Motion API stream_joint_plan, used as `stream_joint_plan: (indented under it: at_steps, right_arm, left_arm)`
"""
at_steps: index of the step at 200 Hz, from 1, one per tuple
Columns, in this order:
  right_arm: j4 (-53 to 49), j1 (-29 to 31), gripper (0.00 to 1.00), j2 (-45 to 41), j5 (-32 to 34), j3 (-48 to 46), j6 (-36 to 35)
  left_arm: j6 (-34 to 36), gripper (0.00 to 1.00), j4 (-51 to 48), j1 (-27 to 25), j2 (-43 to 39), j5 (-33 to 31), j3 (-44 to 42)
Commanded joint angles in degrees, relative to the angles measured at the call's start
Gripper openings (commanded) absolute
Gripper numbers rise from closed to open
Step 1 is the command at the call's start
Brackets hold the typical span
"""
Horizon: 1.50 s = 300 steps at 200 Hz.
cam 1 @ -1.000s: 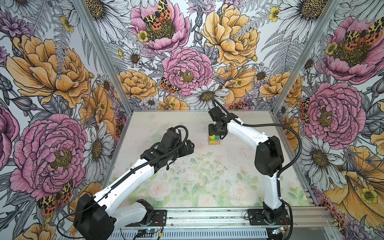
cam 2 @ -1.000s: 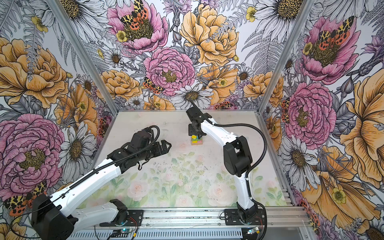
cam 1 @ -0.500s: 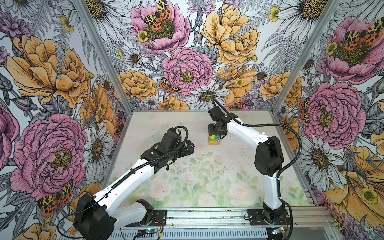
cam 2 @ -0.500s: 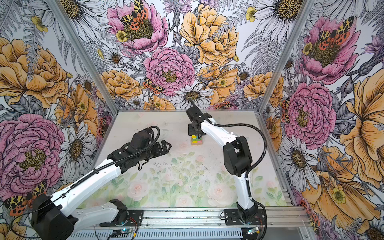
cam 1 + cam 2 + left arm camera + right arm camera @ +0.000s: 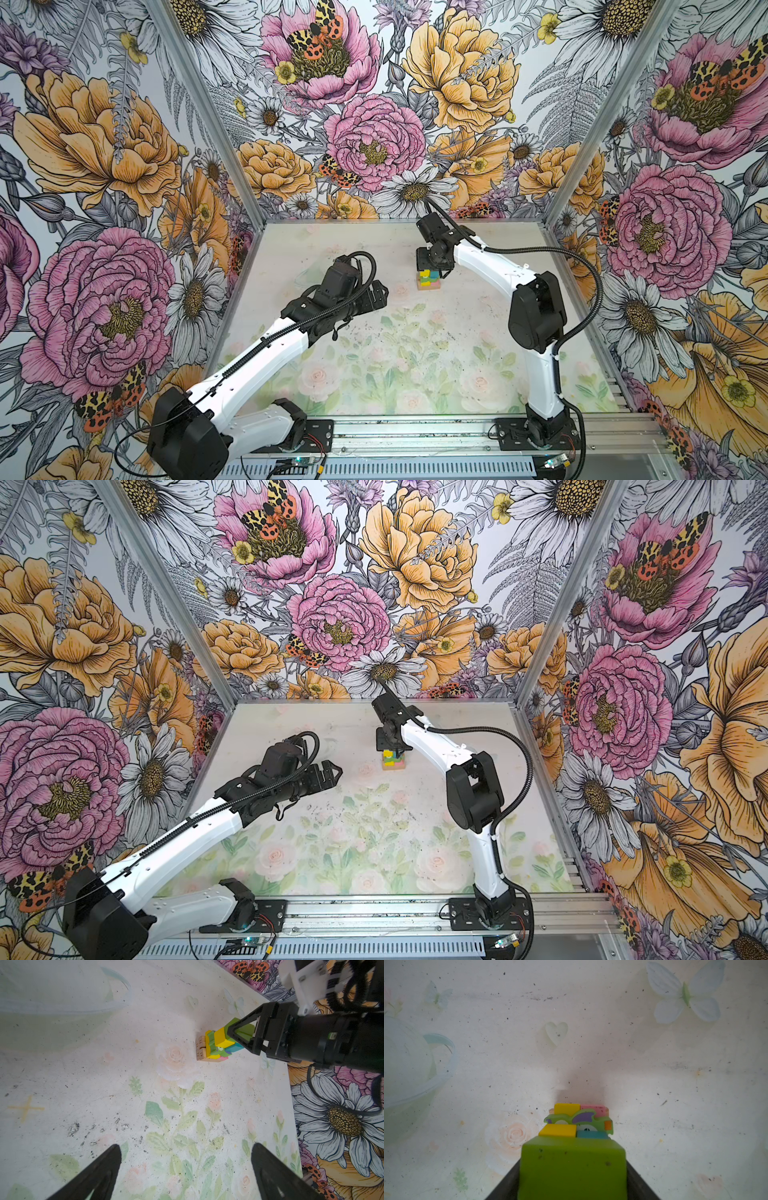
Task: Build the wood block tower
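Note:
The wood block tower [image 5: 428, 279] [image 5: 392, 759] stands at the back middle of the mat. In the left wrist view its tan planks [image 5: 200, 1049] lie at the base. Above them sit a pink slab [image 5: 593, 1109], a yellow bar [image 5: 566, 1108], a small green figure [image 5: 579, 1121], a yellow cube [image 5: 557, 1130] and a teal cube [image 5: 592, 1134]. My right gripper [image 5: 430, 271] [image 5: 234, 1035] is shut on the lime green block [image 5: 572, 1169], which rests on top. My left gripper [image 5: 380, 293] [image 5: 186, 1147] hangs open and empty over the mat to the tower's left.
Floral walls close the cell on three sides, and the back wall [image 5: 374, 199] is a short way behind the tower. An aluminium rail [image 5: 415, 432] with both arm bases runs along the front edge.

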Motion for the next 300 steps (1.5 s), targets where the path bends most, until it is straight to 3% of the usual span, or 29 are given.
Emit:
stream_joint_plan:
  at_steps: [1,67,114,177,212,247,275,300]
  right_arm:
    - [-0.1,0.1,0.68,0.9,-0.1,2.0,-0.4]
    - [-0.1,0.5,0.77,0.7,0.2,2.1,-0.6]
    - [-0.1,0.8,0.99,-0.7,1.7,2.2,-1.4]
    - [-0.4,0.2,1.0,-9.0,0.0,7.4,-4.3]
    - [-1.7,-1.8,1.0,-19.0,0.6,8.6,-7.9]
    - [-1.1,-7.3,1.0,-32.9,5.7,-5.0,-9.0]
    - [2.5,-15.5,1.0,-43.2,15.6,-22.9,-6.6]
    - [11.1,-24.8,1.0,-51.3,13.9,-40.8,-4.0]
  left_arm:
    - [0.6,0.99,1.2,0.5,-1.0,0.9,-0.5]
    - [0.6,0.98,1.2,0.5,-1.5,0.9,-0.5]
    - [0.9,0.99,1.2,0.7,-2.3,0.7,-0.6]
    - [6.0,0.99,-3.6,6.1,-5.0,-0.3,3.4]
    - [13.5,0.99,-9.0,9.2,-5.8,-10.1,7.3]
    - [16.5,0.99,-9.2,9.3,-9.0,-24.1,4.5]
    - [16.9,0.99,-4.8,9.4,-14.3,-33.7,-2.4]
    - [20.7,0.99,6.2,9.1,-19.4,-38.6,-12.3]
